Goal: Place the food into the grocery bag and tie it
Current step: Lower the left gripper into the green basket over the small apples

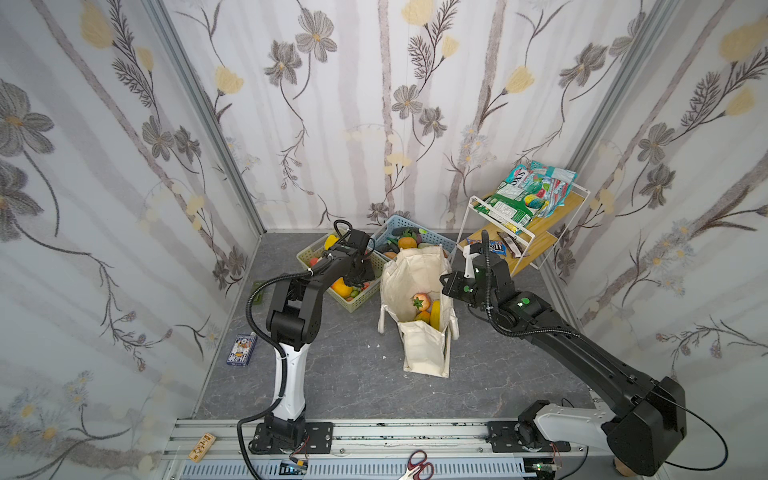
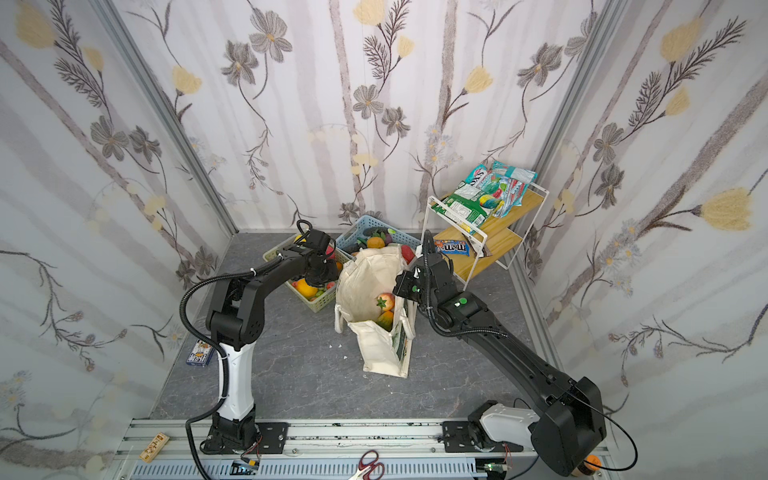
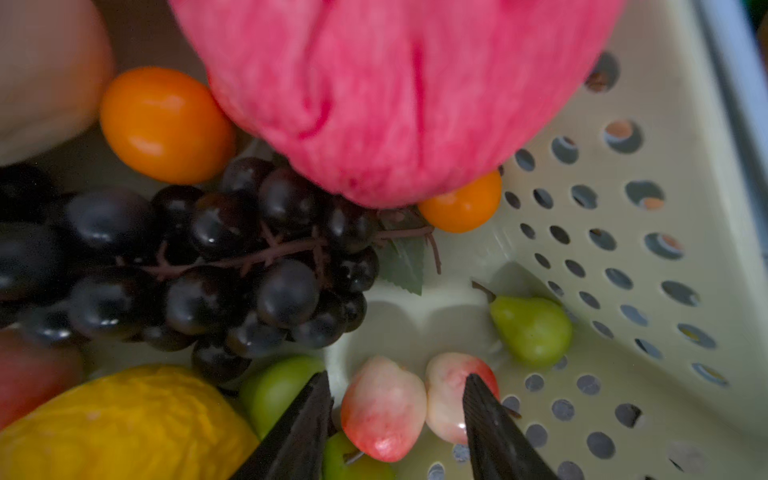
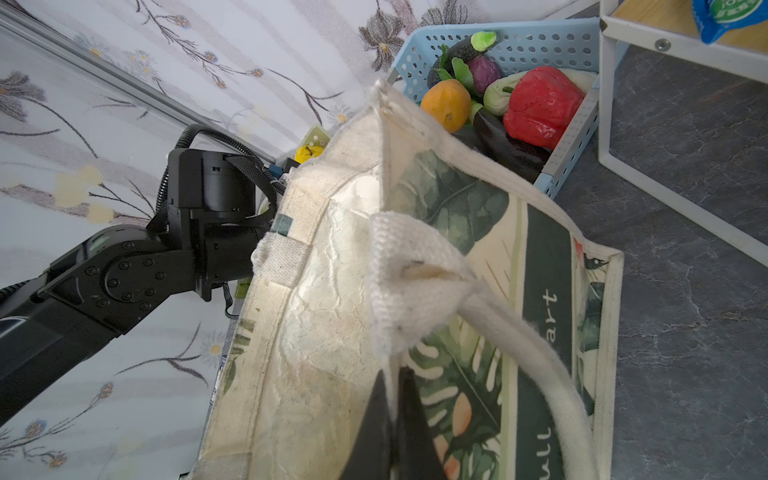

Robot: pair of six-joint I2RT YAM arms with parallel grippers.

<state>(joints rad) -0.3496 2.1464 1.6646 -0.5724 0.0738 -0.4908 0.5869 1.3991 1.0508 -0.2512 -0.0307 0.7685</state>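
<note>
Two grips matter here, biggest thing first. The grocery bag stands mid-table just in front of the baskets. Your right gripper has its jaws pinched shut on the rim and holds the mouth open. If that cloth slips, I'd expect the mouth to sag over the red tomato inside.

Your left gripper is down in the green basket, jaws half-wide astride two small peaches. Closing could catch both and squirt one loose.

A large pink fruit blurs much of the left wrist view. The bag's depths are hidden, and in both top views the left fingertips are out of sight.
</note>
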